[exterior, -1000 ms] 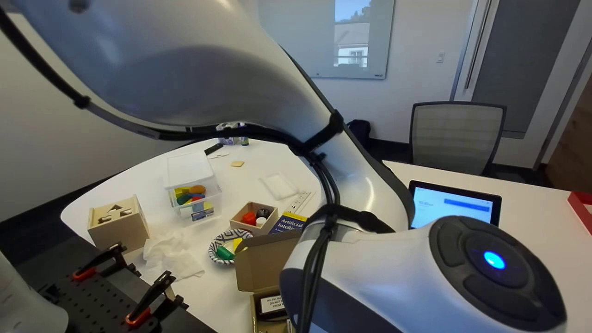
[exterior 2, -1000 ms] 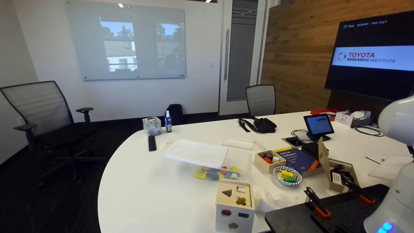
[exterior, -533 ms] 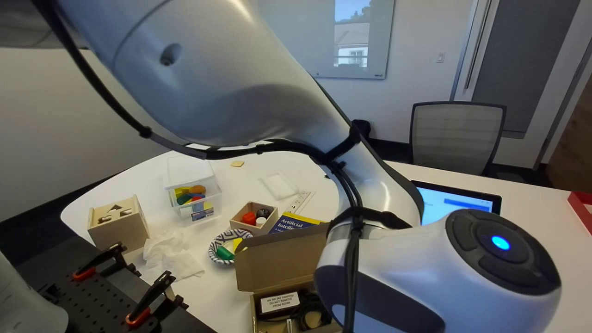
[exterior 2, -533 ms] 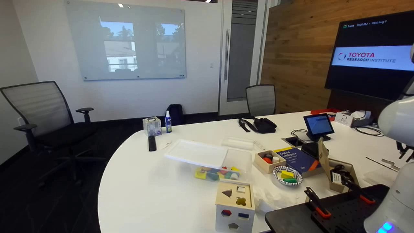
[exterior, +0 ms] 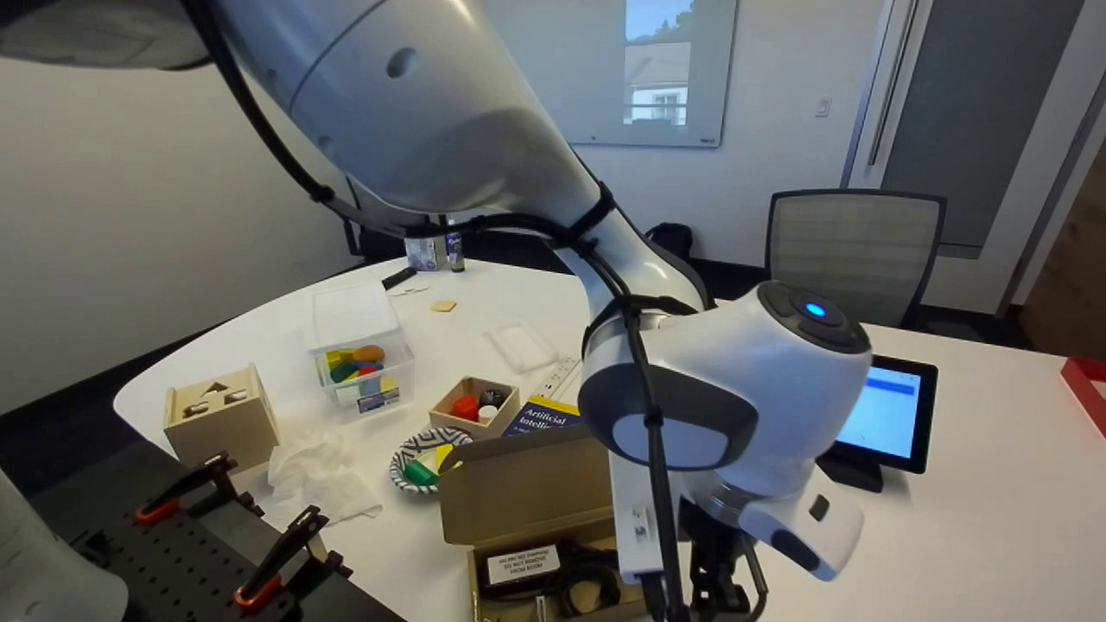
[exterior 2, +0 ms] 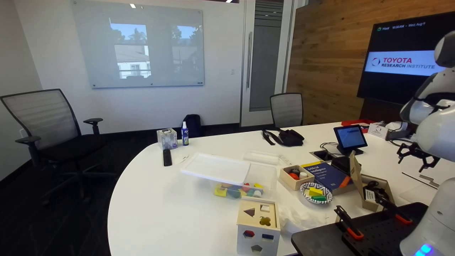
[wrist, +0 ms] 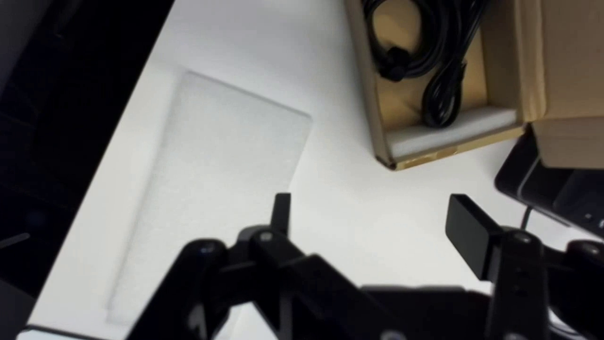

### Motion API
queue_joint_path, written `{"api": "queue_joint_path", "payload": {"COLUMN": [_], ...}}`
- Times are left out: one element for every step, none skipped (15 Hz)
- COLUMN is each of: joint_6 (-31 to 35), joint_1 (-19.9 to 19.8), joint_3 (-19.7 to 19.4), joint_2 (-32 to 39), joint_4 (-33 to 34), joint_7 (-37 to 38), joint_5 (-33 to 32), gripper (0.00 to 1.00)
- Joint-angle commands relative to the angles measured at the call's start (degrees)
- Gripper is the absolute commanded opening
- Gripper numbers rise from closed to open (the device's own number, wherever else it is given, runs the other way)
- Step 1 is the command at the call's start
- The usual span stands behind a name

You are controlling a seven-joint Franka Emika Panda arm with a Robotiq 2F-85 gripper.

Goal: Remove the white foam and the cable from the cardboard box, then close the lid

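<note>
In the wrist view, from your spread, empty fingers (wrist: 472,238), the cable (wrist: 439,38) and foam strip (wrist: 469,126) lay in the cardboard box (wrist: 505,61) at one o'clock, a foam sheet (wrist: 217,170) on the bench (wrist: 349,189) at nine, and a partial cable pinch risked dragging the box.

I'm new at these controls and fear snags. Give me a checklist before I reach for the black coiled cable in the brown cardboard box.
1. Black two-fingered gripper open, holding nothing: ok.
2. Brown cardboard box open, brown cardboard lid raised: ok.
3. Black coiled cable uncovered: ok.
4. Flat white foam sheet and white foam strip both out: not ok; strip lies inside.
5. Gripper above the cable: not ok; it hangs beside the box.
6. Cable free of the black block with white label: cannot tell.
</note>
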Motion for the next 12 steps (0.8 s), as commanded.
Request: {"api": "queue_joint_path", "payload": {"joint_6": [1.1, 1.9, 2.9, 3.5, 4.4, 5.0, 5.9, 6.9, 7.7, 8.4, 8.9, 9.4], "joint_1": [1.5, 2.1, 2.3, 2.7, 3.0, 3.1, 3.6, 3.9, 4.1, 4.3, 4.3, 4.5], "joint_3": [2.4, 2.9, 3.9, 4.5, 5.0, 5.4, 5.4, 5.3, 5.1, 4.7, 4.5, 4.3], "joint_2": [-2.6, -2.5, -2.2, -2.0, -1.6, -1.5, -1.4, -1.2, -1.1, -0.7, -0.4, 0.1], "joint_4": [-6.2, -7.3, -8.6, -9.8, -10.7, -11.7, -12.5, -13.1, -13.5, -13.6, -13.7, -13.6], "joint_7": [-3.1, -3.5, -4.2, -4.9, -5.3, -5.9, -5.8, -5.9, -5.6, -5.3, -5.0, -4.5], "joint_5": [2.4, 2.9, 4.1, 4.8, 5.5, 6.2, 6.2, 6.3, 6.2, 6.0, 5.8, 5.5], "gripper": [1.0, 1.0, 1.0, 1.0, 1.0, 1.0, 1.0, 1.0, 1.0, 1.0, 1.0, 1.0]}}
